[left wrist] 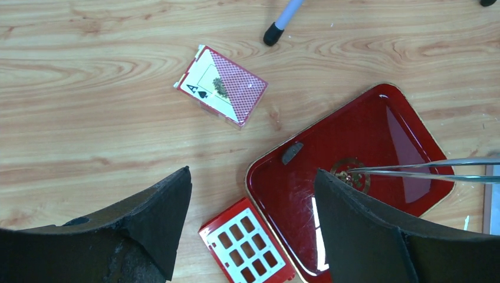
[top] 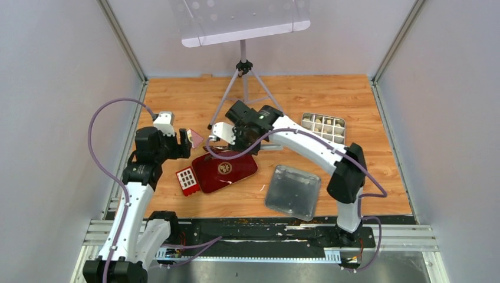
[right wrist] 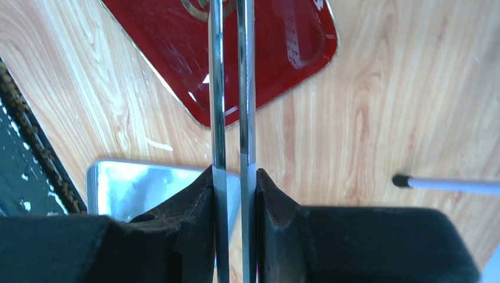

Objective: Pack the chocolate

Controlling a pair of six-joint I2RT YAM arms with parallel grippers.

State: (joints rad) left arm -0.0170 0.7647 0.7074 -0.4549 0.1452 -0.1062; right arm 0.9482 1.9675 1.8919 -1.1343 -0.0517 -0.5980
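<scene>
One dark brown chocolate [left wrist: 292, 152] lies on the red tray [left wrist: 377, 118] near its upper-left rim. More chocolate pieces sit in a grey divided box [top: 323, 126] at the back right. My right gripper [right wrist: 234, 177] is shut on a pair of metal tweezers [right wrist: 230, 88]. The tweezers' tips [left wrist: 351, 171] hover over the tray's gold emblem, a little apart from the dark piece. My left gripper [left wrist: 253, 194] is open and holds nothing, above the small red box with a white grid [left wrist: 247, 247] and the tray's left edge.
A pack of playing cards [left wrist: 221, 94] lies on the wooden table left of the tray. A clear plastic lid [top: 293, 191] rests at the front right. A tripod [top: 243, 82] stands at the back, with one foot [left wrist: 272, 35] near the cards.
</scene>
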